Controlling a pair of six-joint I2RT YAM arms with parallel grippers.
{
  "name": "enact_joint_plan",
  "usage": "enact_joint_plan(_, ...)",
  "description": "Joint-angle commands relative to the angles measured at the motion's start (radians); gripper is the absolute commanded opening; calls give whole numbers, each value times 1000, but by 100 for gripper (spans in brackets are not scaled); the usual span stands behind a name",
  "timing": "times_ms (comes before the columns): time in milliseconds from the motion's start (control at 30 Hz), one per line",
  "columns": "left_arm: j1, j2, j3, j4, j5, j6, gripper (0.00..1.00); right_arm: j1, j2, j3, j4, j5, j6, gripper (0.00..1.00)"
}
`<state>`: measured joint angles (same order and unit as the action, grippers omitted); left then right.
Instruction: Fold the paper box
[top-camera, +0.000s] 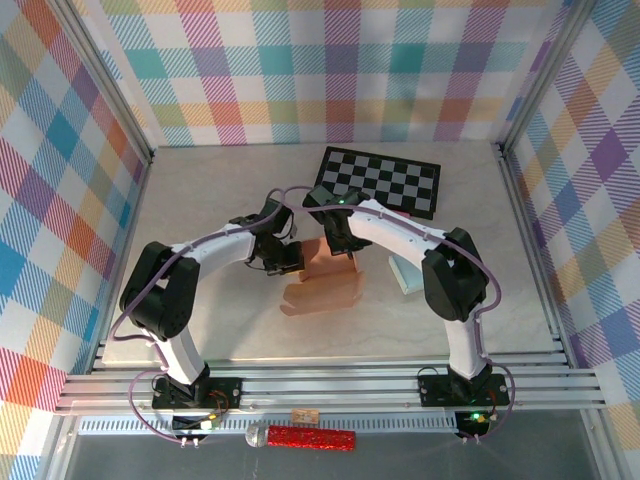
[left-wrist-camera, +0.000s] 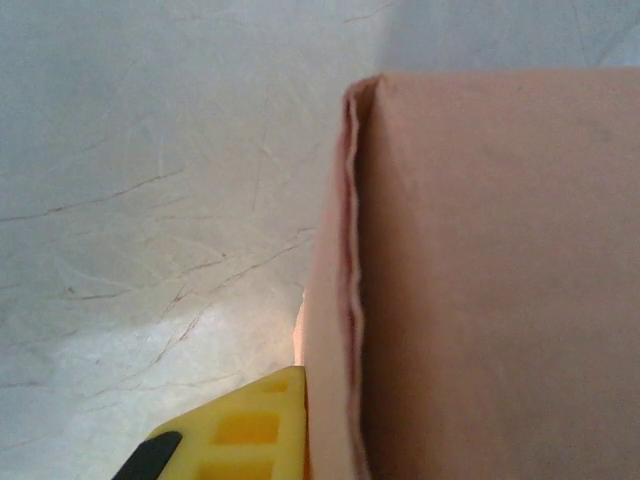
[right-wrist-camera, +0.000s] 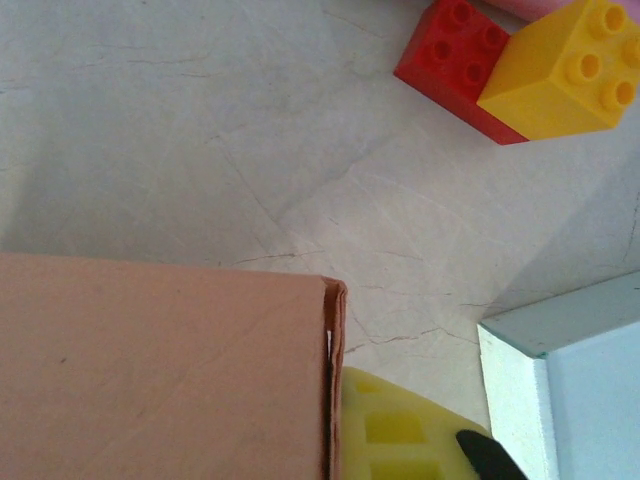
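The peach paper box (top-camera: 325, 278) lies at the middle of the table with its side walls raised and a flap spread flat toward the near edge. My left gripper (top-camera: 292, 258) is at its left wall. One yellow finger (left-wrist-camera: 240, 430) presses on the outside of that doubled wall (left-wrist-camera: 335, 300), and the other finger is hidden behind it. At the right wall is my right gripper (top-camera: 347, 250). Its yellow finger (right-wrist-camera: 400, 430) lies flat against the folded wall edge (right-wrist-camera: 334, 380), the second finger hidden inside the box (right-wrist-camera: 160, 370). Both are shut on the walls.
A chessboard (top-camera: 380, 180) lies behind the box. A pale blue box (top-camera: 404, 272) (right-wrist-camera: 590, 380) sits just right of the right gripper. Red (right-wrist-camera: 455, 50) and yellow (right-wrist-camera: 570, 65) bricks lie beyond it. Metal frame rails border the table.
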<state>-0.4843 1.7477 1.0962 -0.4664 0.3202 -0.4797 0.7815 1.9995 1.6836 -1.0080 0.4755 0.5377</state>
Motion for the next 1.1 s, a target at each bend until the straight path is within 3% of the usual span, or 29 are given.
enact_joint_plan(0, -9, 37, -36, 51, -105, -54, 11, -2, -48, -4, -43, -12, 27, 0)
enact_joint_plan(200, -13, 44, -42, 71, -123, -55, 17, -1, -48, -10, -44, -18, 30, 0)
enact_joint_plan(533, -20, 72, -38, 88, -140, -52, 17, -2, -45, -6, -46, -22, 32, 0)
enact_joint_plan(633, -32, 71, -37, 81, -164, -54, 12, -1, -45, -6, -46, -21, 32, 0)
enact_joint_plan(733, -45, 74, -35, 70, -197, -66, 0, -2, -44, -2, -48, -20, 34, 0)
enact_joint_plan(1067, -134, 83, -40, 4, -405, -168, 0, -2, -33, -2, -53, -28, 45, 0)
